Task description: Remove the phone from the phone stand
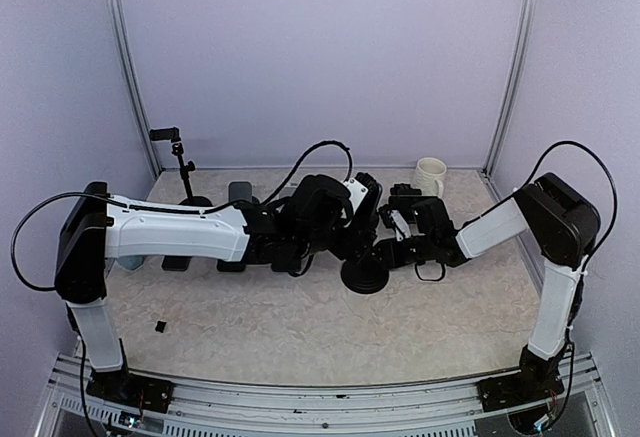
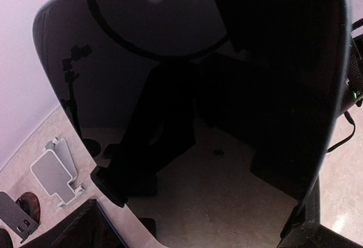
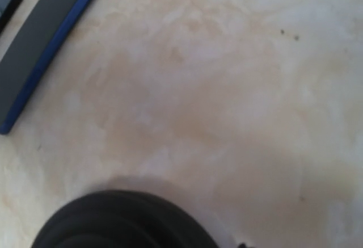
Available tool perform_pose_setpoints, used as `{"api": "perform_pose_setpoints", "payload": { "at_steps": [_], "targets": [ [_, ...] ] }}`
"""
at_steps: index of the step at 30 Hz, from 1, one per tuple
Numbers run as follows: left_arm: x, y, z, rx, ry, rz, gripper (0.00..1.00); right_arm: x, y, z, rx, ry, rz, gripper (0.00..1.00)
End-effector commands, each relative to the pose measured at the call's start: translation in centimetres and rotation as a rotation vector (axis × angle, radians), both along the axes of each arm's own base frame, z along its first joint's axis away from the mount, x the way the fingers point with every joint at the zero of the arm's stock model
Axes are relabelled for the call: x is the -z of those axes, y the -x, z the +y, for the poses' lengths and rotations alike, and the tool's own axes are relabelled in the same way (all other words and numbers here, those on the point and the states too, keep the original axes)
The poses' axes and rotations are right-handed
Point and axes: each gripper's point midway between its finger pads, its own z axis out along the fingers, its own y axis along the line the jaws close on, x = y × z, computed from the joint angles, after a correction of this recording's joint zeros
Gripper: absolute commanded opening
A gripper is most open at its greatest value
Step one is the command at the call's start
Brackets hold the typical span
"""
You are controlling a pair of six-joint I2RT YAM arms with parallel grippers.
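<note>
Mostly marbled tabletop, lavender walls, phone

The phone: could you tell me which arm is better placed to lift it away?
Probably left: the phone fills its wrist view, close up; the right wrist view shows table and the stand's base instead.

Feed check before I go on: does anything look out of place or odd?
A small black bit lies loose on the table, far from the stand. The phone screen fills the left wrist view.
</note>
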Motion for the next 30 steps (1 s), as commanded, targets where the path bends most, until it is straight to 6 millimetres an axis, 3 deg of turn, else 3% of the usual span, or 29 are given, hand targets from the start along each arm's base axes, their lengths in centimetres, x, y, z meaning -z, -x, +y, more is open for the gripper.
{"api": "perform_pose_setpoints", "payload": {
  "at_steps": [1,4,9,17,22,24,30],
  "targets": [
    [-5.9,0.1,0.3,0.0,0.153,-0.027,0.99,0.8,2.2,-0.5,-0.016,0.076,0.08,0.46],
    [-8.0,0.9,0.6,0.032,0.23,-0.044,0.99,-0.9,1.8,-0.7,-0.004,0.081,0.047,0.52],
    [-9.8,1.4,2.9,-0.011,0.329,-0.077,0.99,-4.1,1.3,-1.7,0.037,0.097,-0.019,0.67],
    [-9.8,1.1,8.1,-0.101,0.514,-0.07,0.99,-8.9,2.0,-4.3,0.116,0.098,-0.099,0.83],
    [-8.4,1.5,10.1,-0.091,0.547,-0.085,0.99,-12.4,5.1,-6.1,0.125,0.045,-0.151,0.84],
    [-7.7,1.9,9.9,-0.025,0.541,-0.054,0.99,-14.2,6.9,-6.3,0.1,-0.01,-0.183,0.84],
    [-5.3,0.2,11.0,0.028,0.594,0.102,0.99,-18.8,11.1,-6.0,0.07,-0.176,-0.183,0.83]
  ]
}}
